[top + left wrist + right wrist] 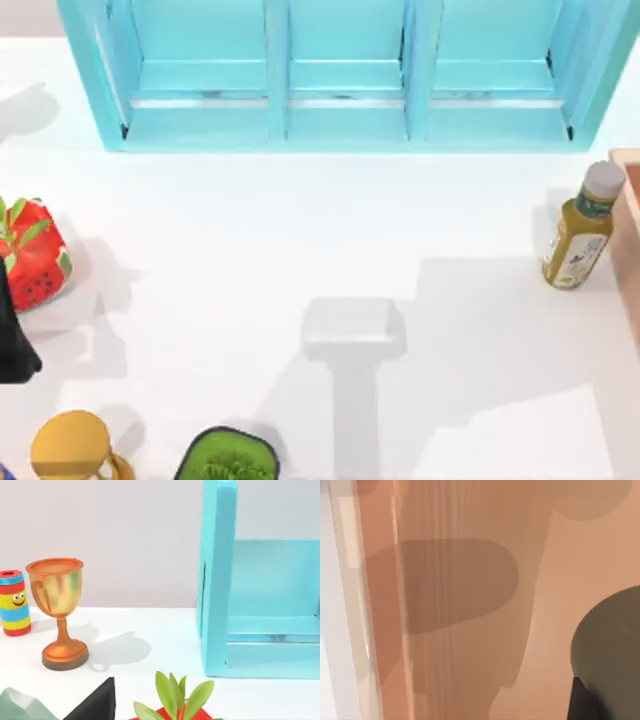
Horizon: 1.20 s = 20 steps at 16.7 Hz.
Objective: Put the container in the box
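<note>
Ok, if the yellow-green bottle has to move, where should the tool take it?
Take the bottle around its mid-body, below the grey cap. Come from the top view's left. The bottle seems to stand upright, with the box wall close on its right and open table on its left.
</note>
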### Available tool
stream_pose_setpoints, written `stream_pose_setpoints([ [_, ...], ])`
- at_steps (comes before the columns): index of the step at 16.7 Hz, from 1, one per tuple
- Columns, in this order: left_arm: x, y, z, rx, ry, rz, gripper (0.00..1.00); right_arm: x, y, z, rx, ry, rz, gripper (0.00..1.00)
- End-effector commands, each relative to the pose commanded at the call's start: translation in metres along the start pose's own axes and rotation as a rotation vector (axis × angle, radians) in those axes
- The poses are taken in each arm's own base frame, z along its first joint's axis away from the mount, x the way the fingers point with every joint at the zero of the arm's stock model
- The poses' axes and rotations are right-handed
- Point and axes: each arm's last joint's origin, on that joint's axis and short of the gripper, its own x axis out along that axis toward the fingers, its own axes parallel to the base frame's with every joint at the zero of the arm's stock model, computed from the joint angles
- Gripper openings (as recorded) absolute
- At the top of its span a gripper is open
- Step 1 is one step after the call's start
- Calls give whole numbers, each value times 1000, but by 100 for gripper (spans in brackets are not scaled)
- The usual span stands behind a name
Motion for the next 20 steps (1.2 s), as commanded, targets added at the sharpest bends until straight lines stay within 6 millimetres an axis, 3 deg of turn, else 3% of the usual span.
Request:
stream_pose_setpoints([
  [4,0,0,0,0,0,0,100,27,-4,-2,1,3,2,0],
  [8,0,0,0,0,0,0,100,27,-5,-2,1,3,2,0],
  [20,0,0,0,0,0,0,100,27,-5,-2,1,3,2,90],
])
